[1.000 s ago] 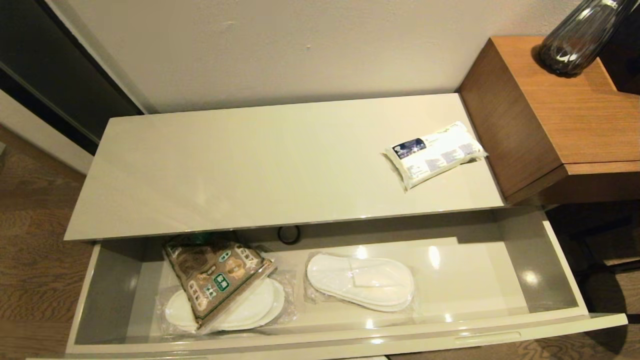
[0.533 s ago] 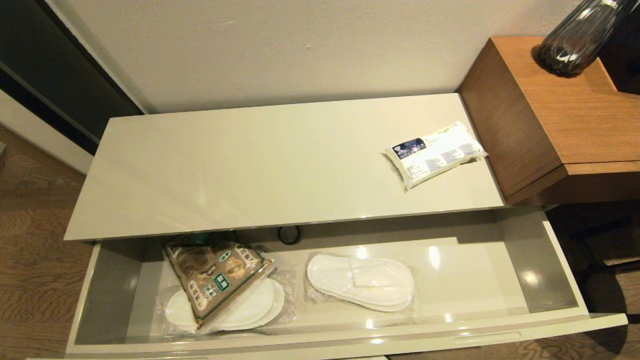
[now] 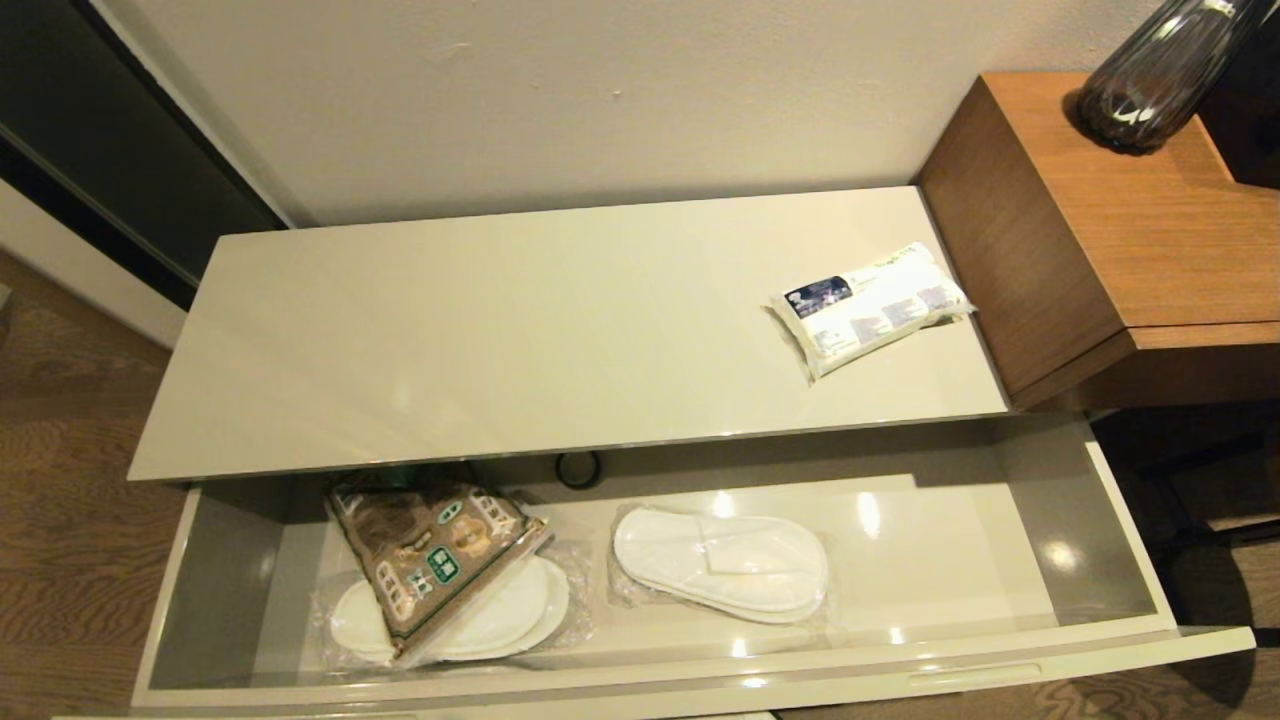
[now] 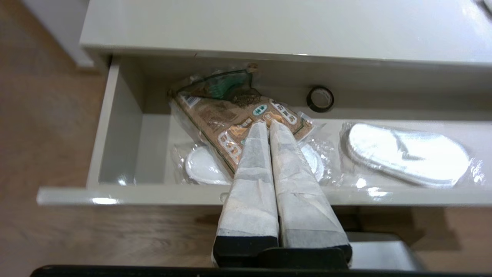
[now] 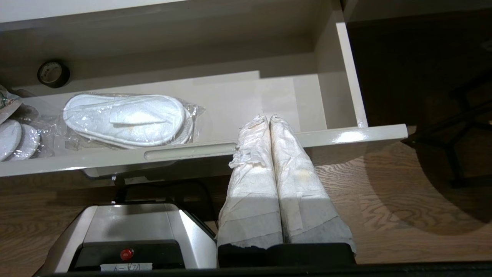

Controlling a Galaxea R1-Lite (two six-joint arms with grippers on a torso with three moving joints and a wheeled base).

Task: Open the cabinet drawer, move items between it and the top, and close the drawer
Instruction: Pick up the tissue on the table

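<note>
The cabinet drawer (image 3: 1125, 560) stands pulled fully out below the top (image 3: 500, 330). In it a brown-and-green snack bag (image 3: 430, 555) lies over one wrapped pair of slippers (image 3: 500, 625); a second wrapped pair (image 3: 722, 565) lies mid-drawer, and a black tape roll (image 3: 579, 468) sits at the back. A white tissue pack (image 3: 866, 305) lies on the top at the right. My left gripper (image 4: 267, 124) is shut and empty, held in front of the drawer's left part, out of the head view. My right gripper (image 5: 268, 118) is shut and empty before the drawer front (image 5: 346, 138), beside its handle slot (image 5: 190, 151).
A taller brown wooden side table (image 3: 1130, 230) with a dark glass vase (image 3: 1150, 80) stands at the right. Wooden floor (image 3: 60, 500) lies to the left. My own base (image 5: 130, 234) sits below the drawer front.
</note>
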